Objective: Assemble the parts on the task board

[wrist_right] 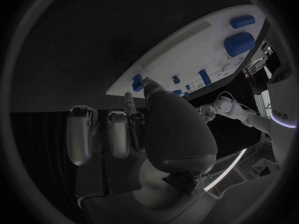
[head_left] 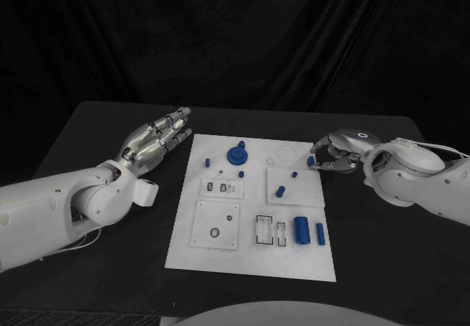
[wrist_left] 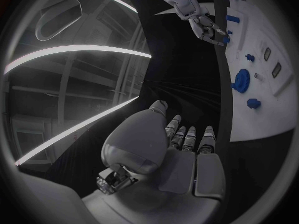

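While right hand (head_left: 336, 155) pinches peg (head_left: 310, 161) (board-edge), left hand (head_left: 157, 139) spread

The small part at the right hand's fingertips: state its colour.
Blue part, at the right hand; clearest in the head view.

We take the task board (head_left: 252, 261) as our landmark, lying in the middle of the table (head_left: 88, 129). On its far part we find a round knobbed part (head_left: 237, 155), with a small peg (head_left: 208, 162) just to its left. Nearer the board's middle, a raised square plate (head_left: 294, 193) carries two pegs (head_left: 295, 174) (head_left: 279, 191). On the near right part lie a thick cylinder (head_left: 301, 229) and, just right of it, a thin cylinder (head_left: 320, 232). The left hand (head_left: 157, 139) sits left of the board, off it. The right hand (head_left: 338, 155) is at the board's far right edge, its fingertips on a small part (head_left: 312, 161) there.
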You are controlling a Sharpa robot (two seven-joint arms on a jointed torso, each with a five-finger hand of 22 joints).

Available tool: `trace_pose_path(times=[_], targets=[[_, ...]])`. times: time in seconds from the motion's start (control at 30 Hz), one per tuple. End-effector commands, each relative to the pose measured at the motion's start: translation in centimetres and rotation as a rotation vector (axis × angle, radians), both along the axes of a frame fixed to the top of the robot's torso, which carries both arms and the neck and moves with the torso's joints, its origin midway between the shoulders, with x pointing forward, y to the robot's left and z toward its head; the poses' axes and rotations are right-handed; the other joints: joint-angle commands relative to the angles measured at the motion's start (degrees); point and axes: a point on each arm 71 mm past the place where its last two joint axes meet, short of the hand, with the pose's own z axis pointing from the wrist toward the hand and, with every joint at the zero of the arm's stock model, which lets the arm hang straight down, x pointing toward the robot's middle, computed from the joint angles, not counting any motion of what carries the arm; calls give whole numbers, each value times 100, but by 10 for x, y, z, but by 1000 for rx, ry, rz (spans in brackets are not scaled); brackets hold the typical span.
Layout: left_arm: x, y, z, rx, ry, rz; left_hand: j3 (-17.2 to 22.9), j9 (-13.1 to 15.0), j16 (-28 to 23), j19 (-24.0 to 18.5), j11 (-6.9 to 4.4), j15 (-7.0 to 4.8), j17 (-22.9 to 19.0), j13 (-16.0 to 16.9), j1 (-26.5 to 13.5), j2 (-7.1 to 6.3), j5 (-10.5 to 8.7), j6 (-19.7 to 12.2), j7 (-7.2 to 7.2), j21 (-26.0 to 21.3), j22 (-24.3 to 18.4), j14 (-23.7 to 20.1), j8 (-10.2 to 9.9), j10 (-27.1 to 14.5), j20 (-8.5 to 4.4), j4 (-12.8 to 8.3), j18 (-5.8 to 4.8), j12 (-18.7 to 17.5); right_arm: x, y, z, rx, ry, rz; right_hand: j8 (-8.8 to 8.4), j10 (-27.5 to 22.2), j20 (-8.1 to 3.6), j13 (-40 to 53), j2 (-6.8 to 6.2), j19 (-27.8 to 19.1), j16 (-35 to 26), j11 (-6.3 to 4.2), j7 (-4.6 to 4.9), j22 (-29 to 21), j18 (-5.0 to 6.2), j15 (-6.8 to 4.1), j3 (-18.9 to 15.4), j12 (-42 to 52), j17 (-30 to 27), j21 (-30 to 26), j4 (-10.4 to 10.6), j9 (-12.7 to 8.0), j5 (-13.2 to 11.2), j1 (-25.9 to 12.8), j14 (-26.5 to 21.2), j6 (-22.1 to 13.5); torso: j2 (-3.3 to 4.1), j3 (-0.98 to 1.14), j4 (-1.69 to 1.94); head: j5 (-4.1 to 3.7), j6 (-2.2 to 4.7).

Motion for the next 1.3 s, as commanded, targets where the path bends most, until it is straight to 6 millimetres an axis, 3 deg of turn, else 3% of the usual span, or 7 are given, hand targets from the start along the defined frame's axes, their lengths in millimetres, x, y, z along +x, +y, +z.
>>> trace_pose_path(times=[0.03, 0.3, 0.73, 1.07, 1.3], targets=[[-1, -2, 0, -12, -3, -16, 46, 6, -21, -7, 52, 40, -8, -6, 42, -26, 24, 4, 17, -20, -6, -13, 24, -7, 31, -1, 59, -20, 1, 0, -1, 2, -13, -7, 45, 585, -37, 1509, 10, 245, 15, -8, 12, 1245, -55, -29, -1, 15, 1510, -35, 0, 13, 63, 83, 596, 52, 4, 0, 0, -3, -11], [-1, -2, 0, -12, 0, -19, 62, 4, -21, -7, 52, 44, -8, -6, 46, -28, 25, -8, 17, -20, -6, -13, 21, -7, 36, -12, 58, -20, 5, 4, -4, 0, -14, 2, 142, 585, -32, 1509, 26, 244, 15, -5, 15, 1249, -54, -25, 17, 15, 1510, -43, -53, 62, 272, 183, 596, 133, 5, -1, -5, 12, -31], [-1, -3, -1, -11, 7, -25, 62, 4, -21, -7, 52, 44, -8, -6, 46, -28, 25, -8, 17, -20, -6, -13, 21, -7, 36, -12, 58, -20, 7, 9, -10, 1, -9, 17, 308, 585, -32, 1509, 43, 236, 15, -6, 12, 1247, -49, -26, 12, 15, 1510, -64, -88, 139, 290, 229, 596, 285, 6, 2, 4, 14, -77], [-1, -4, -2, -10, 13, -29, 62, 4, -21, -7, 52, 44, -8, -6, 46, -28, 25, -8, 17, -20, -6, -13, 21, -7, 36, -12, 58, -20, 7, 11, -10, 10, -22, 26, 974, 585, -56, 1509, 172, 225, 15, -38, -25, 1251, -42, -53, 1, 15, 1510, -103, -272, 513, 537, 354, 596, 684, 5, -1, -1, -3, -105], [-1, -4, -2, -8, 17, -32, 62, 4, -21, -7, 52, 44, -8, -6, 46, -28, 25, -8, 17, -20, -6, -13, 21, -7, 36, -12, 58, -20, 7, 10, -10, 13, -28, 19, 1239, 585, -61, 1509, 273, 188, 15, -43, -34, 1229, -24, -59, 21, 15, 1510, -183, -364, 690, 547, 416, 596, 793, 2, 0, -6, 6, -104]])
